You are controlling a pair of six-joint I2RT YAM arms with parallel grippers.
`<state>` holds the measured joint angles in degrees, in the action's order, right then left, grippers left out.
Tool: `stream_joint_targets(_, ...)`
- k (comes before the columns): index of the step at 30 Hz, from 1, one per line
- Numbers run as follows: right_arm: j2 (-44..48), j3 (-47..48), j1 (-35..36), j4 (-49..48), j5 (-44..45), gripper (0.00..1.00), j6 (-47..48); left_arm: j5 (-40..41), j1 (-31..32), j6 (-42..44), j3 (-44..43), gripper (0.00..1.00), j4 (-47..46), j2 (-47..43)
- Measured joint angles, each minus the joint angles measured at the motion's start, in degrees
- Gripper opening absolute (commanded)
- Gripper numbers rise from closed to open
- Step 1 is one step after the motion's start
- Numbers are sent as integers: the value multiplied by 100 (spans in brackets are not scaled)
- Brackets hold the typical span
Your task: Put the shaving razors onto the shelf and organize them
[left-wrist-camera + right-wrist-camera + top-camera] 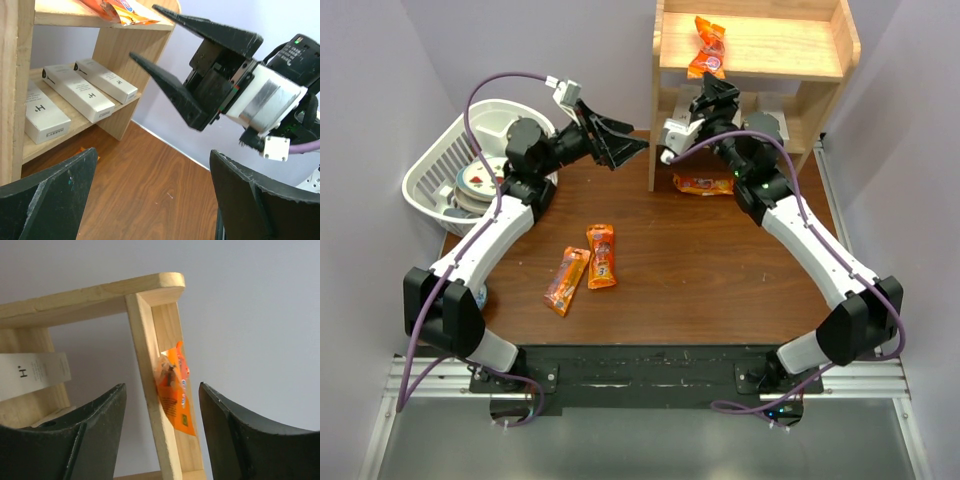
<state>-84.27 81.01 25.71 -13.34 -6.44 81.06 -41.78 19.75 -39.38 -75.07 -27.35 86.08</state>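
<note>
From above, I see my left claw (631, 155) spread wide over the table (720, 260), just left of the shelf (780, 45). My right claw (717, 97) is at the shelf's top level, and an orange packet (707, 47) lies on the top board.

On the left wrist camera, three razor boxes (77, 92) lie flat, side by side, on the lower board. The right claw's jaws stand apart, gripping nothing.

On the right wrist camera, one box shows at the left edge. The shelf's top board is framed between the parted jaws.
</note>
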Motion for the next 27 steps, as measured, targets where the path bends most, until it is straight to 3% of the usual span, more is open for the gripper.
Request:
stream_joint_targets(7, -232, 433, 0, 63, 225, 38, 31, 0, -17, 0, 0, 100, -24, 0)
stream_joint_targets(16, -531, 741, -13, 341, 398, 22, 125, 2, -17, -2, 0, 100, -46, 0)
stream_joint_targets(20, -636, 859, -24, 402, 400, 8, 254, 4, -17, -7, 0, 100, -46, 0)
stream_joint_targets(24, -732, 1008, -26, 431, 402, 0, 356, 7, -17, -28, 0, 100, -48, 0)
stream_joint_targets(27, -804, 1099, -26, 437, 398, 0, 415, 11, -17, -39, 0, 100, -48, 0)
